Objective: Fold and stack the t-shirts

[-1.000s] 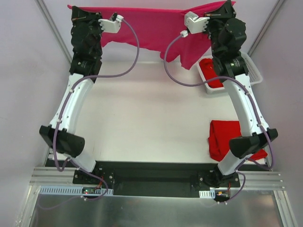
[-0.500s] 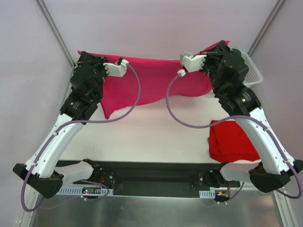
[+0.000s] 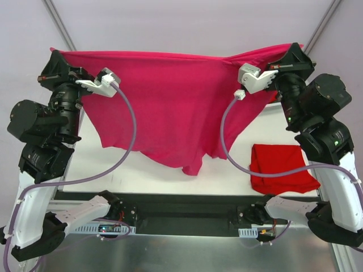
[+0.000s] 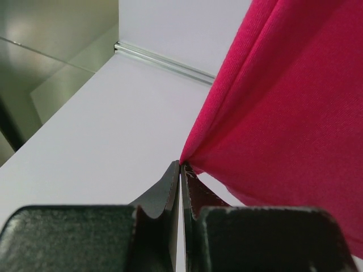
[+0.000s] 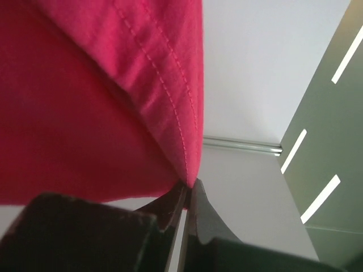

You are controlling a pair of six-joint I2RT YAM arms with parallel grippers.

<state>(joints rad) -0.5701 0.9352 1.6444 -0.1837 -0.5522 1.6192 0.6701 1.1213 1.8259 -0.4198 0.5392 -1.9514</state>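
A magenta-pink t-shirt (image 3: 176, 107) hangs spread wide in the air above the table, stretched between both arms. My left gripper (image 3: 54, 54) is shut on its upper left corner; in the left wrist view the cloth (image 4: 283, 113) runs out of the pinched tips of that gripper (image 4: 181, 165). At the upper right corner my right gripper (image 3: 295, 48) is shut on a stitched hem (image 5: 170, 96), seen between its tips (image 5: 190, 184). A bright red t-shirt (image 3: 281, 167), folded, lies on the table at the right.
The white table (image 3: 142, 175) lies under the hanging shirt, whose lowest point (image 3: 193, 169) dangles near the front. The arm bases sit on the black rail (image 3: 181, 212) at the near edge. Pale walls (image 3: 187, 25) close the back and sides.
Both arms have drawn back toward the near side and a little outward, bringing the held-up magenta-pink shirt along and stretching it wide. The white basket at the right is now hidden behind the shirt and the arm.
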